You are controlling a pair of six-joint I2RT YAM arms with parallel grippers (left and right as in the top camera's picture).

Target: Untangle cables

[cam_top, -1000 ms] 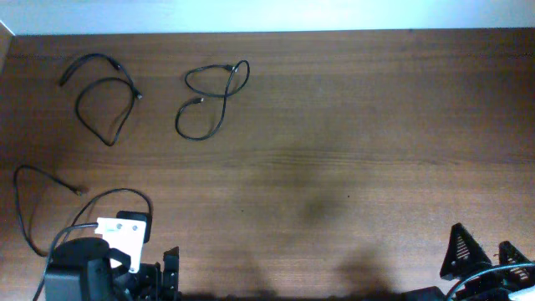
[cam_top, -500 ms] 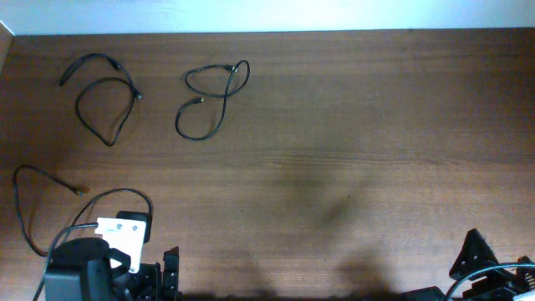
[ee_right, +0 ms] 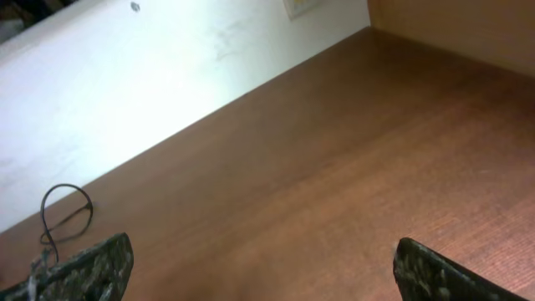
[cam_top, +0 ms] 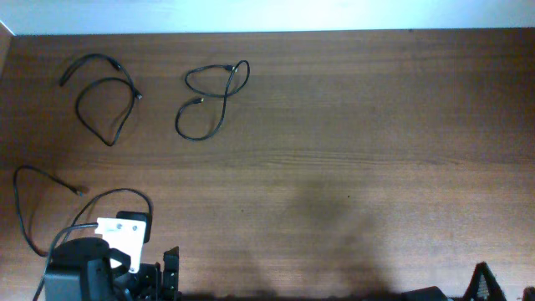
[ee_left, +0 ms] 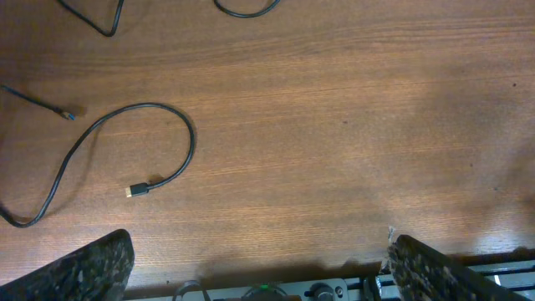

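Right gripper [cam_top: 482, 280] has drawn back to 5 o'clock, only a tip showing overhead. Its fingers are spread wide, empty. Left gripper [ee_left: 259, 241] sits at 7 o'clock, also spread wide and holding nothing, with one looped cable [ee_left: 191, 140] just beside it. Second cable [cam_top: 109, 143] lies at 10 o'clock and third cable [cam_top: 197, 139] at 11 o'clock, both well apart from either gripper. Brown wood-grain table [cam_top: 351, 125], with a white wall [cam_top: 267, 15] at 12 o'clock.

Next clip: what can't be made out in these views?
Overhead: right gripper mostly cut off by the bottom edge; near-left cable's second plug hidden under the left arm.
Left wrist: far-left cable and figure-eight cable cut off by the top edge.
Right wrist: distant cable small, blurred, partly behind the finger; unclear which one.
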